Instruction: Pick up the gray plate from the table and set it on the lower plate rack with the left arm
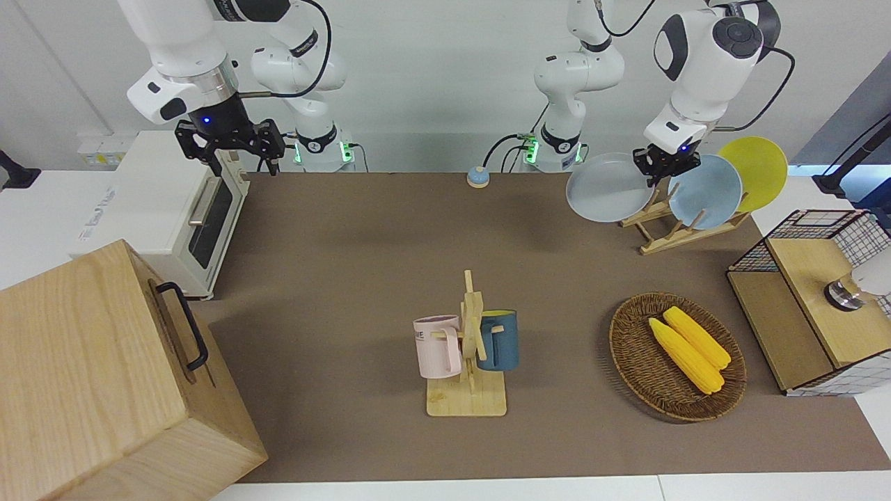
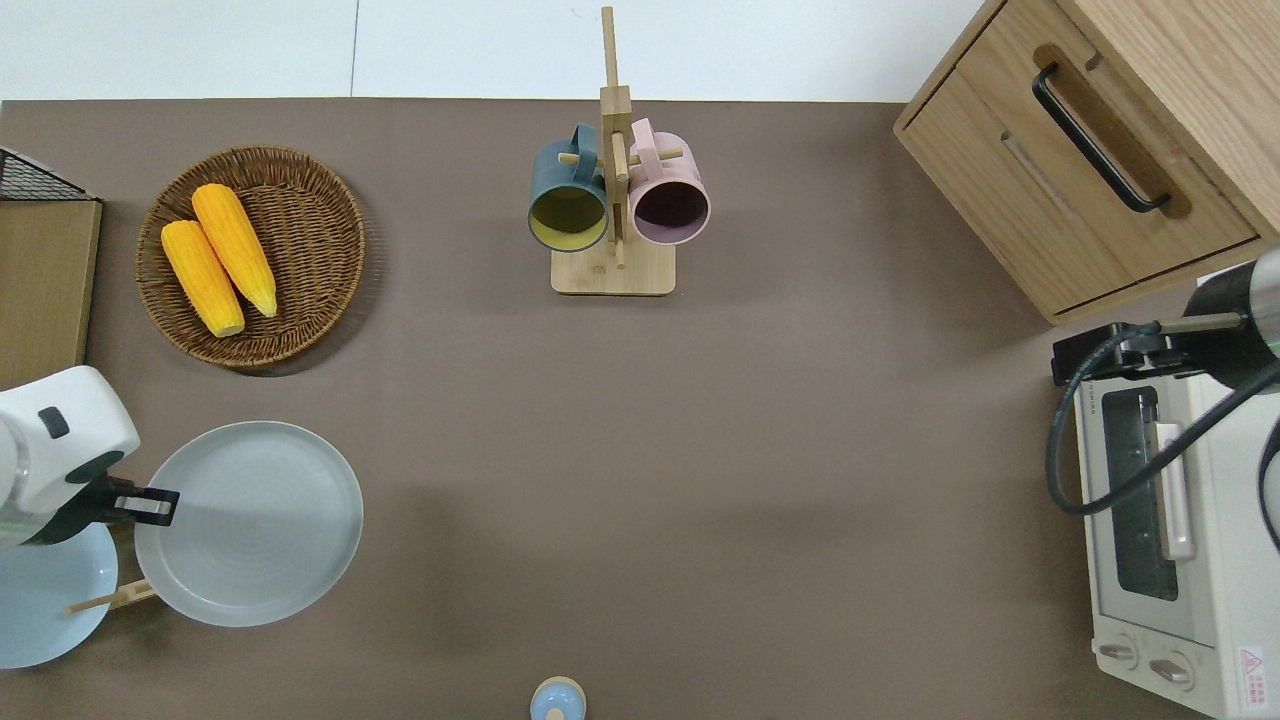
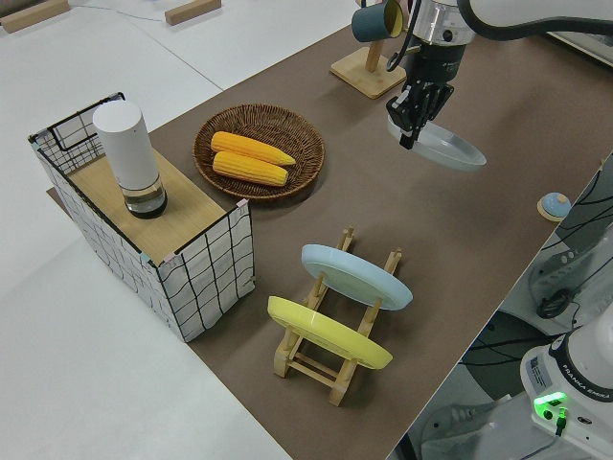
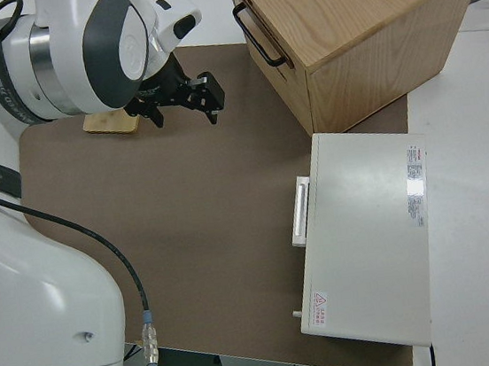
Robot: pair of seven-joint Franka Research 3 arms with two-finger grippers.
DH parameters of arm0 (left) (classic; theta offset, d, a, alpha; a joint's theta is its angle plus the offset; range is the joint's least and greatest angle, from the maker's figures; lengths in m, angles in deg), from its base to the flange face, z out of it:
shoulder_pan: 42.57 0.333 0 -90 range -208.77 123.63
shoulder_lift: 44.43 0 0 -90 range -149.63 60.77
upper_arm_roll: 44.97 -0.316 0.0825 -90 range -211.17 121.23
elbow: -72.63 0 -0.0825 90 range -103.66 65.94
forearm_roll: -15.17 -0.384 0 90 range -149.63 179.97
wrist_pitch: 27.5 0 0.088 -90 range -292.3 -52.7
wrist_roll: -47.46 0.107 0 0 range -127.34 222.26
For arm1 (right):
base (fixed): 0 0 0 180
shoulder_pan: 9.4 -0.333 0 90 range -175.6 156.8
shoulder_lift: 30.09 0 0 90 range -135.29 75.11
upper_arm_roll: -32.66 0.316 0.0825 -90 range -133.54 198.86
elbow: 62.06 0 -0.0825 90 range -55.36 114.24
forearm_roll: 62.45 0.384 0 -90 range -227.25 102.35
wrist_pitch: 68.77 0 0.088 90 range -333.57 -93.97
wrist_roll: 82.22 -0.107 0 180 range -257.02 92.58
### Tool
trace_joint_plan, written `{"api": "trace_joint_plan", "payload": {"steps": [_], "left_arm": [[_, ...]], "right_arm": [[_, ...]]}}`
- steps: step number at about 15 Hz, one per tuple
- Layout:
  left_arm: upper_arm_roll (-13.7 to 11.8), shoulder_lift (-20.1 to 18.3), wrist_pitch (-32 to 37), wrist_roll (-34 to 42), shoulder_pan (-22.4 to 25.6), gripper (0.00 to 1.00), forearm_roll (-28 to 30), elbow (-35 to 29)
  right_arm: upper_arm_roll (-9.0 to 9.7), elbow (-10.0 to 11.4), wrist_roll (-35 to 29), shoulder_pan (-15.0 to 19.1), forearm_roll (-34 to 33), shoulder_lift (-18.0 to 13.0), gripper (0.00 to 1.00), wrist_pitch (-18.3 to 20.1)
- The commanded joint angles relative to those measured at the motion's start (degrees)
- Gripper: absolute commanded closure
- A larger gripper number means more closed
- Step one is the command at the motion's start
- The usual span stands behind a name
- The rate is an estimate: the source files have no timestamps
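The left arm's black end effector [image 1: 666, 165] is clamped on the rim of the round pale-gray plate [image 1: 607, 186], which hangs roughly level in the air, off the brown table [image 1: 362, 264]. The plate sticks out from the fingers toward the right arm's end, beside the small light-wood slatted rack [image 1: 669, 228] holding a light blue plate [image 1: 706, 193] and a yellow plate [image 1: 760, 170]. The right arm is parked.

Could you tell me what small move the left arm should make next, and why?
Probably carry the round pale-gray plate sideways over the light-wood slatted rack. The left gripper grips its rim in the air; only the light blue plate and yellow plate sit there.
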Motion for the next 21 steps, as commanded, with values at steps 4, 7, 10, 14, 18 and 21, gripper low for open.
{"api": "trace_joint_plan", "payload": {"steps": [4,7,10,14,18,21], "left_arm": [[-2.3,-0.9,1.5,-3.7,0.0,1.00,-11.0,3.0],[-2.3,-2.6,1.6,-6.0,0.0,1.00,-14.9,3.0],[-2.0,-4.3,2.6,-9.4,-0.2,1.00,-17.8,2.5],[-0.5,-5.7,4.6,-14.4,-1.1,1.00,-22.2,0.6],[4.4,-5.2,7.2,-28.1,-1.1,1.00,-30.1,-3.3],[4.8,-4.9,6.7,-37.0,-1.2,1.00,-34.1,-6.4]], "right_arm": [[-0.34,-0.4,-0.2,-0.4,0.2,0.0,0.017,0.1],[-0.34,-0.4,-0.2,-0.4,0.2,0.0,0.017,0.1],[-0.34,-0.4,-0.2,-0.4,0.2,0.1,0.017,0.1],[-0.34,-0.4,-0.2,-0.4,0.2,0.0,0.017,0.1],[-0.34,-0.4,-0.2,-0.4,0.2,0.0,0.017,0.1],[-0.34,-0.4,-0.2,-0.4,0.2,0.0,0.017,0.1]]}}
